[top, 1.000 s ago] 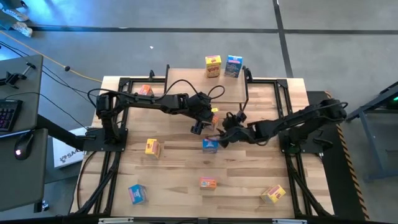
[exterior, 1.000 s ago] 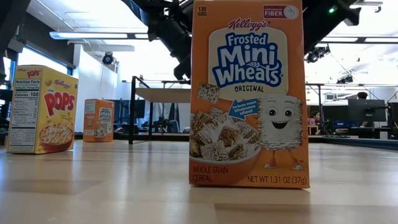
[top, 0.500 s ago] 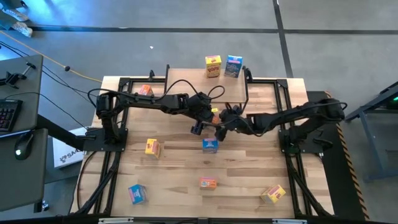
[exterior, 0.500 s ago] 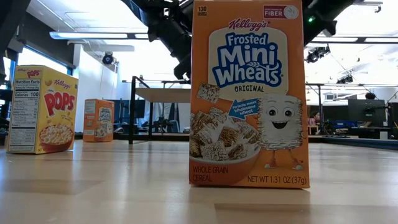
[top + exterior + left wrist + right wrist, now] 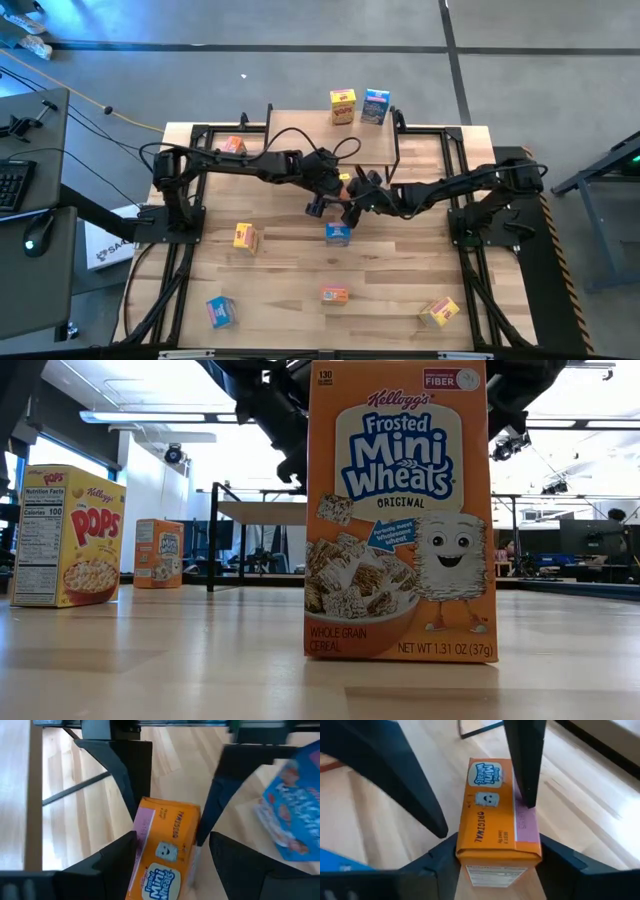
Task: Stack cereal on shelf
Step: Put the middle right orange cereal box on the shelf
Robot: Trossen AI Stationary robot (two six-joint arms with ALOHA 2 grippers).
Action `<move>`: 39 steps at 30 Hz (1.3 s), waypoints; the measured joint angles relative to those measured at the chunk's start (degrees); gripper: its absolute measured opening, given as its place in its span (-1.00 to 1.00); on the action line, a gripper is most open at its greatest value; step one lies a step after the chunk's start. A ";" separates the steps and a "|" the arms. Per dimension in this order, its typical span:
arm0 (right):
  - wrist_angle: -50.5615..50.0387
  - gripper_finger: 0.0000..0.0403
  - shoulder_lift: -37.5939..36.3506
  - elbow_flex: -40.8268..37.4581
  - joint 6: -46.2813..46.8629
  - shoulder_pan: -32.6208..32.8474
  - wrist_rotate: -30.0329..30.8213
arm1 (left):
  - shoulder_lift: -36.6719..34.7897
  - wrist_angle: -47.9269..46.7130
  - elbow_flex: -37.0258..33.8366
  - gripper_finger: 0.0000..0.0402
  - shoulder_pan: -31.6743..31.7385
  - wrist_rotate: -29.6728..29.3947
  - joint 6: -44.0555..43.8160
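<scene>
Reaching inward over the tabletop [image 5: 280, 290], we bring both claws onto one orange cereal box [image 5: 345, 181] just near of the shelf [image 5: 300, 135]. Left claw [image 5: 167, 845] is part open around it and right claw [image 5: 492, 851] closes on it. A blue box [image 5: 338, 233] sits nearby.

A grey concrete floor [image 5: 300, 25] crossed by dark seam lines surrounds the light wooden plank tabletop [image 5: 280, 270]. A dark desk [image 5: 30, 215] with keyboard [image 5: 10, 185] stands alongside. Long bright ceiling light strips [image 5: 150, 417] glow overhead.
</scene>
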 joint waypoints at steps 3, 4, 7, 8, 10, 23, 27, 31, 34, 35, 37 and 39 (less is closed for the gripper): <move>0.64 -0.12 0.00 0.00 -1.07 0.02 -1.48 | -1.72 -1.83 -0.20 0.20 0.04 0.64 -1.16; 0.98 -0.16 0.00 0.00 -1.54 0.00 -1.84 | -2.46 -2.23 -0.20 0.20 0.04 0.97 -1.65; 1.65 -0.23 0.02 0.00 -3.21 -0.01 -2.89 | -4.94 -4.54 -0.17 0.20 0.50 4.32 -4.52; 1.85 -0.24 0.02 0.00 -3.73 -0.02 -3.38 | -5.65 -4.73 -0.36 0.20 0.68 5.92 -5.78; 2.01 -0.24 0.02 0.00 -4.76 -0.02 -4.47 | -7.33 -4.51 -1.91 0.20 1.25 8.94 -7.42; 9.98 -0.22 0.02 0.00 -11.93 -0.24 -15.82 | -13.53 -3.93 -7.61 0.20 1.01 6.64 -12.23; 9.80 -0.22 0.09 0.00 -12.20 -0.24 -17.00 | -11.92 -4.01 -7.42 0.23 -1.14 5.74 -11.54; 9.99 -0.22 0.09 0.00 -12.20 -0.24 -17.04 | -11.38 -4.03 -7.08 0.27 -1.90 5.71 -11.94; 10.21 -0.22 0.09 0.00 -12.26 -0.28 -16.99 | -11.38 -4.57 -7.08 0.29 -1.87 5.77 -12.10; 10.27 -0.22 0.09 0.00 -12.46 -0.28 -16.98 | -11.38 -4.79 -7.06 0.29 -1.84 5.93 -12.58; 10.51 -0.22 0.09 0.00 -12.57 -0.28 -16.90 | -11.38 -5.25 -7.06 0.29 -1.86 6.89 -13.46; 11.22 -0.22 -0.02 0.02 -12.43 -0.33 -16.75 | -11.29 -6.32 -7.02 0.29 -1.95 7.98 -14.12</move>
